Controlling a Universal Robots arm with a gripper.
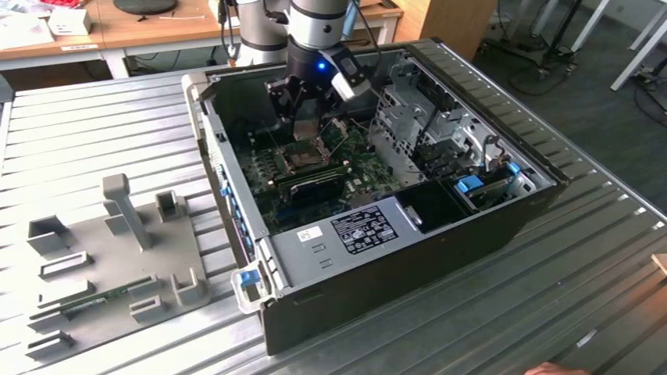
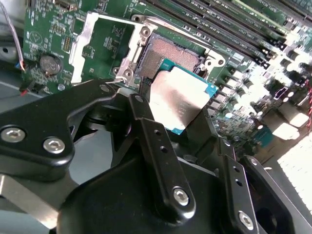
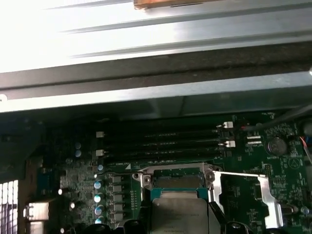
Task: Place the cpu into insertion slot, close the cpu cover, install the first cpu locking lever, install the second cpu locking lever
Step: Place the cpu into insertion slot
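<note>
1. Ribbed metal counter point(image 1: 94, 125) is recorded as the work surface. On it an open computer case point(image 1: 438, 234) lies on its side, with a grey fixture plate point(image 1: 115, 258) close beside it on the exterior view's left.
2. In both wrist views the cpu point(image 2: 178, 97) point(image 3: 180, 214) is noted clamped between the two black fingers point(image 2: 146, 117) of the end effector point(image 2: 175, 109). These are closed onto opposite edges of the chip, metal face outward.
3. The cpu is held tilted and partly over the insertion slot point(image 2: 168, 56) point(image 3: 176, 181). Much of the dark contact field is left uncovered. Whether any edge touches the socket rim cannot be told. It is judged not yet seated.
4. The cpu cover point(image 2: 82, 48) point(image 3: 270, 200) is found swung fully open, lying back over the green circuit board point(image 2: 48, 29) just beside the slot.
5. The long memory strips point(image 2: 219, 24) are observed on the near side of the socket, untouched.
6. In the exterior view the end effector point(image 1: 308, 117) is seen lowered inside the case, directly above the socket area.
7. Progress is assessed as early:
   - step one is in hand but incomplete;
   - cover closure is outstanding;
   - both locking levers are judged unfastened, given the open cover.
</note>
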